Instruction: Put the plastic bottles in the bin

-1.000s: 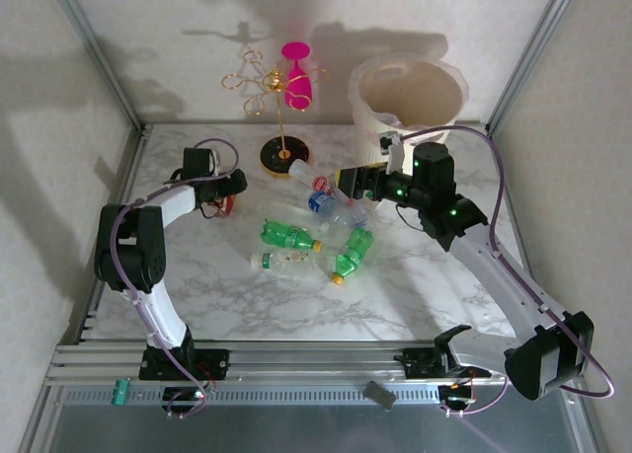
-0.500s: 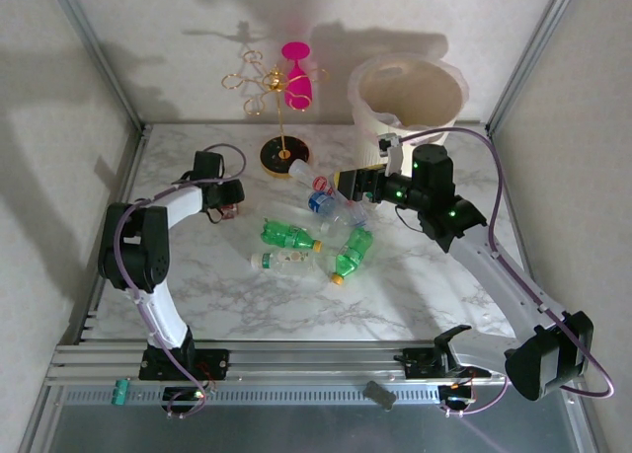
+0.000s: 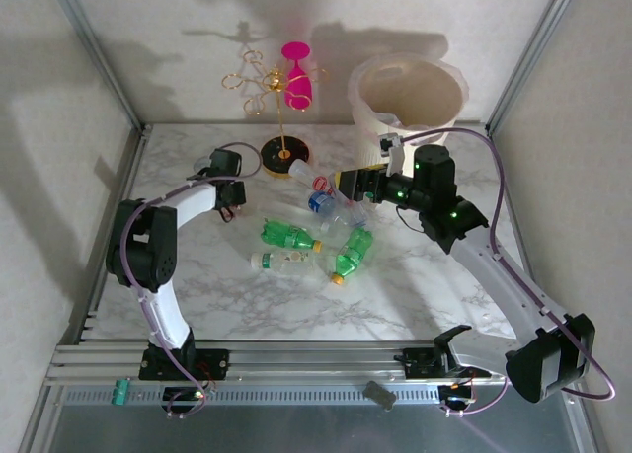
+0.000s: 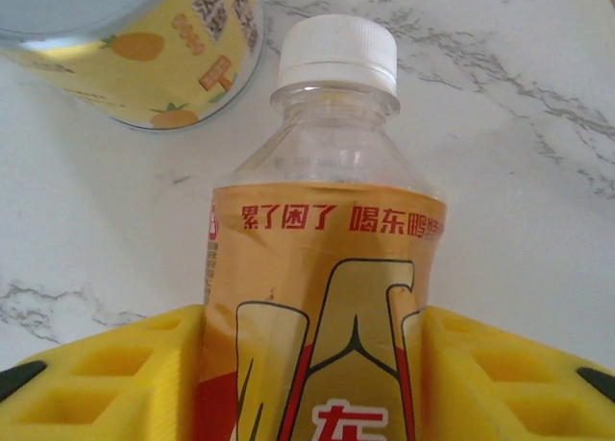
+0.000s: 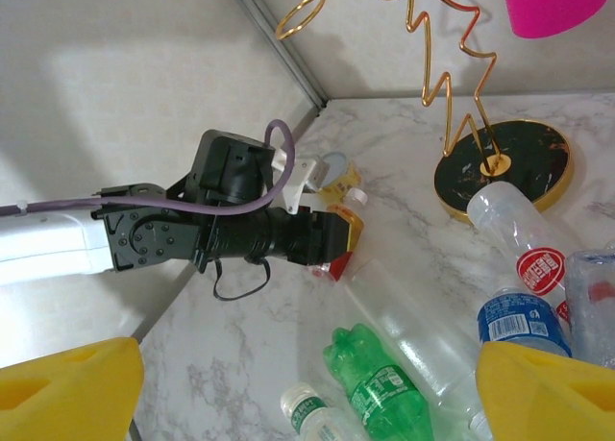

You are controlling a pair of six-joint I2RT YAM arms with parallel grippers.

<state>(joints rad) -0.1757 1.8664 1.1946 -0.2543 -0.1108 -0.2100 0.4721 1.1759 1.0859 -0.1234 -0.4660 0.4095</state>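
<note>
My left gripper [image 3: 229, 204] is shut on a copper-brown bottle [image 4: 327, 268] with a white cap, yellow pads [image 4: 106, 374] pressing both its sides; it lies low over the marble at the left, also in the right wrist view [image 5: 356, 220]. Mid-table lie two green bottles [image 3: 289, 236] [image 3: 353, 251], a small clear one [image 3: 281, 261], a red-labelled one [image 3: 311, 177], a blue-labelled one [image 3: 324, 204] and a large clear one [image 5: 423, 335]. My right gripper [image 3: 346, 184] hovers open above that pile, its fingers [image 5: 67, 383] wide apart. The cream bin [image 3: 407, 98] stands at the far right.
A yellow tub [image 4: 144, 47] with a grey lid sits just beyond the held bottle's cap. The gold wire stand [image 3: 281, 152] with a pink glass [image 3: 296, 73] stands at the back centre. Metal frame rails run along the left and right table edges.
My left gripper has closed on the copper-brown bottle. The right arm and the pile of bottles have stayed still.
</note>
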